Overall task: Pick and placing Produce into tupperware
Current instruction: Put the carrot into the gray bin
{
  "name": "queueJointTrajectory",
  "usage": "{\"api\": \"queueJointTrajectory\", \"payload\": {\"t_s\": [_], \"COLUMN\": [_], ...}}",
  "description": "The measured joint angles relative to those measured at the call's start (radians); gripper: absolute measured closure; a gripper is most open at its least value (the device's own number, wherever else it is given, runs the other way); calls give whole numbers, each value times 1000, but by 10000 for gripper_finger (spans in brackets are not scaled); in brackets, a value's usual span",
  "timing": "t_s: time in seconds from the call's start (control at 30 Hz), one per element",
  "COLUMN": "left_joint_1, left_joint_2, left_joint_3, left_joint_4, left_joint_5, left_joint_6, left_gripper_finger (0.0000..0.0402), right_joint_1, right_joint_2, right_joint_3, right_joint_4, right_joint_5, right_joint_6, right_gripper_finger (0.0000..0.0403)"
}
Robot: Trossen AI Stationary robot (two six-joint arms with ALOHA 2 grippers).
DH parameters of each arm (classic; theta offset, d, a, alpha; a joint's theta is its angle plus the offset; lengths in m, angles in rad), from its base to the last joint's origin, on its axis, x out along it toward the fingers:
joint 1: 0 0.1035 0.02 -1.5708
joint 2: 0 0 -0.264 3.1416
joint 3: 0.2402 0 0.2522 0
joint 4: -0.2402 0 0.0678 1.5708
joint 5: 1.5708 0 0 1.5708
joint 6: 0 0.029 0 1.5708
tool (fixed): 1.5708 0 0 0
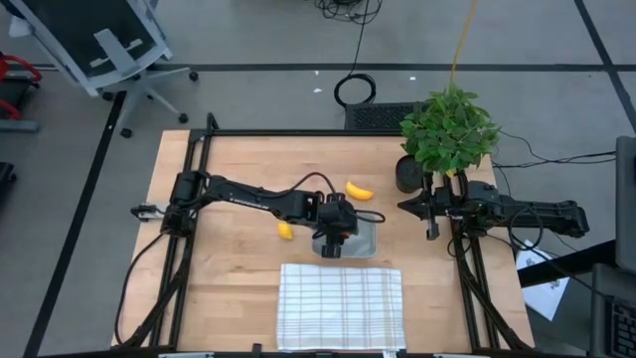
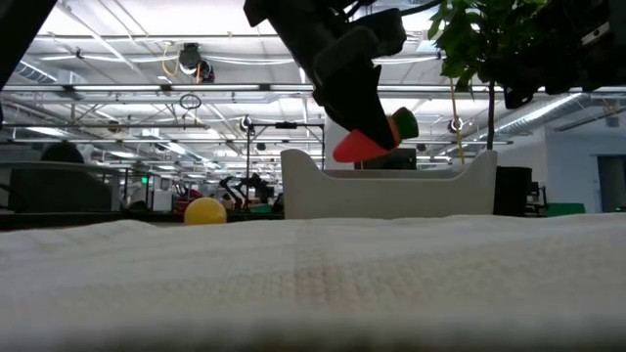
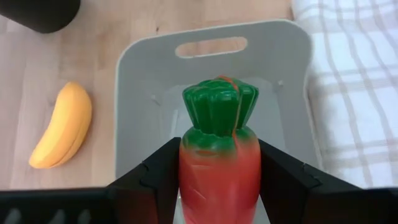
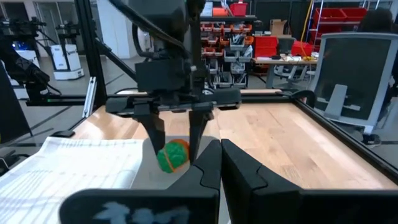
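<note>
Left pincer pinching carrot above tupperware at surface centre, placing step, next lower and release; banana at one o'clock, right pincer pressed together, idle.

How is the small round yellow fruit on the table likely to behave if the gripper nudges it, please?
The round yellow fruit would probably roll, since it looks ball-shaped and sits loose on the bare table. It is likely light and stiff, looking like the moulded carrot. Its smooth surface may slip.

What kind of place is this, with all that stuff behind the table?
Probably a robotics lab or workshop: red parts bins on shelves, an office chair, and exposed ceiling pipes and strip lights over an open floor.
</note>
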Motion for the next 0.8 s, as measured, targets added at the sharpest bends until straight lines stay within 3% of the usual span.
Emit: {"api": "queueJointTrajectory", "payload": {"t_s": [0.8], "left_joint_1": [7], "left_joint_2": [22], "left_joint_3": [-2], "left_joint_4": [-96], "left_joint_5": [-34], "left_joint_6": [-114], "left_gripper_finger": [222], "right_joint_1": [0], "right_joint_2": [7], "right_joint_3": [0], "right_joint_4": [0], "right_joint_5": [0], "right_joint_6": [-4], "right_gripper_finger": [403]}}
